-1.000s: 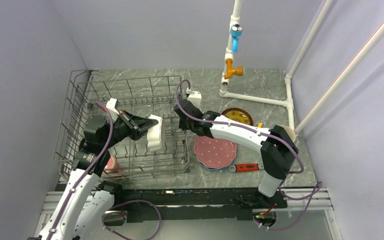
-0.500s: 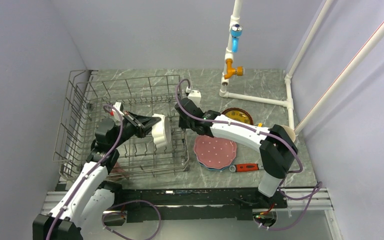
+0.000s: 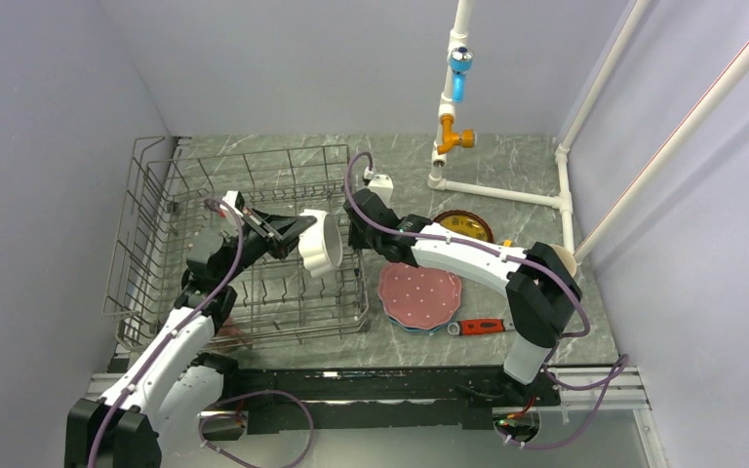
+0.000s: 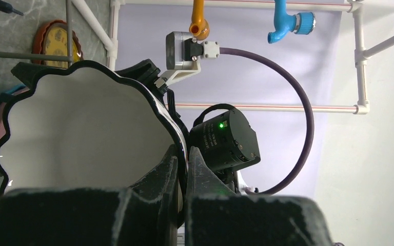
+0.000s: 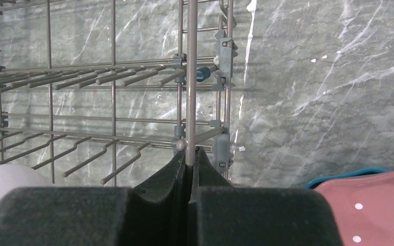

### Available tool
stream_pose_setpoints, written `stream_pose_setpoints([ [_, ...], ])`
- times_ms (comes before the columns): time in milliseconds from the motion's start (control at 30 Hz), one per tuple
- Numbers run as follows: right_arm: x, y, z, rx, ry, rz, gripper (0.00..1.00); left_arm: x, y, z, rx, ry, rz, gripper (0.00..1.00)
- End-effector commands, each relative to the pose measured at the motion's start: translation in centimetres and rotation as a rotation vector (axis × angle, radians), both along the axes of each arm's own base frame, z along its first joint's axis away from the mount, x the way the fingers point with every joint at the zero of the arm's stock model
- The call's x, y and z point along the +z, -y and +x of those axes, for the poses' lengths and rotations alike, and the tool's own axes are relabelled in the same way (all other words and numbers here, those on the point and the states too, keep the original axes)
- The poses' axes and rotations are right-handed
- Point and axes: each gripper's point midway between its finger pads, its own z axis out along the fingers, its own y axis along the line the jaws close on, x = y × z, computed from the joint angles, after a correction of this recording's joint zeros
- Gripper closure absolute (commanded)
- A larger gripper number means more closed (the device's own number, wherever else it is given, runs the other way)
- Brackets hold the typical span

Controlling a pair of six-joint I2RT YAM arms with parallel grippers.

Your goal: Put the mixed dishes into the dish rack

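l gripper (image 4: pixel 182 159) pinches white scalloped bowl (image 4: pixel 82 128) rim, mid-frame over dish rack (image 5: pixel 190 77); r gripper (image 5: pixel 189 154) clamped on rack wire (right edge).

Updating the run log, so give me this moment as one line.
left gripper: shut on white scalloped bowl rim, over dish rack | right gripper: shut on dish rack wire

The rack (image 5: pixel 190 77) is bare grey metal wire with a dull sheen. The bowl (image 4: pixel 82 133) is smooth, glossy white with a dark rim. The table (image 5: pixel 313 102) looks like polished grey marble. The pads (image 4: pixel 56 215) are matt black and grainy. The pipes (image 3: pixel 502 192) are white plastic.
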Motion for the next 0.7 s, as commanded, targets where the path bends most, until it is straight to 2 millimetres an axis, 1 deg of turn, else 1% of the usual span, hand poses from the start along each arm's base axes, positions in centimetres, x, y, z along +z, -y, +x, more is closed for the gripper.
stream_pose_setpoints([
  [0,3.5,-2.3,0.8,0.029,0.076,0.131,1.0,3.9,0.9,-0.9,-0.067,0.087,-0.093,1.0],
  [133,3.5,-2.1,0.8,0.025,0.074,0.132,1.0,3.0,1.4,-0.7,-0.072,0.068,-0.073,1.0],
  [267,3.6,-2.1,0.8,0.025,0.077,0.135,1.0,2.4,1.2,-0.5,-0.04,0.078,-0.047,1.0],
  [500,3.5,-2.2,0.6,0.029,0.073,0.139,1.0,0.2,0.8,0.0,-0.003,0.051,-0.049,1.0],
  [667,3.5,-2.1,0.7,0.027,0.075,0.138,1.0,-0.8,0.4,0.2,0.028,0.035,-0.033,1.0],
])
